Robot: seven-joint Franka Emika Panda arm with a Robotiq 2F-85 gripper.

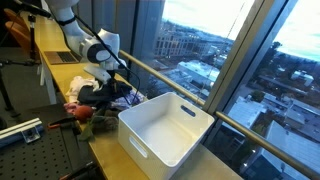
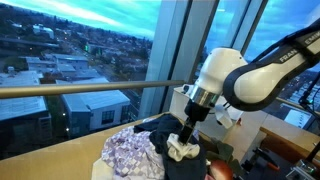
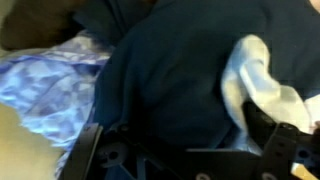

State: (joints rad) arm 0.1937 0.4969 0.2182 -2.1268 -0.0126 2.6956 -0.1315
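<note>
My gripper point(image 2: 188, 135) is lowered into a heap of clothes on the table beside the window. In the wrist view the gripper point(image 3: 185, 150) is open, its fingers spread wide over a dark navy garment point(image 3: 170, 80). A white cloth point(image 3: 255, 85) lies crumpled against the right finger point(image 3: 282, 145); nothing is clamped between the jaws. A purple and white patterned cloth point(image 3: 50, 85) lies to the left. In an exterior view the white cloth point(image 2: 182, 150) sits just under the gripper, with the patterned cloth point(image 2: 130, 155) beside it. The arm point(image 1: 95, 45) reaches down to the heap point(image 1: 105, 95).
A white plastic bin point(image 1: 150, 140) stands on the wooden table next to the heap. A metal railing point(image 2: 80, 90) and the window glass run along the table's far side. A black perforated board point(image 1: 35, 155) and small red-handled tools point(image 1: 78, 120) lie near the heap.
</note>
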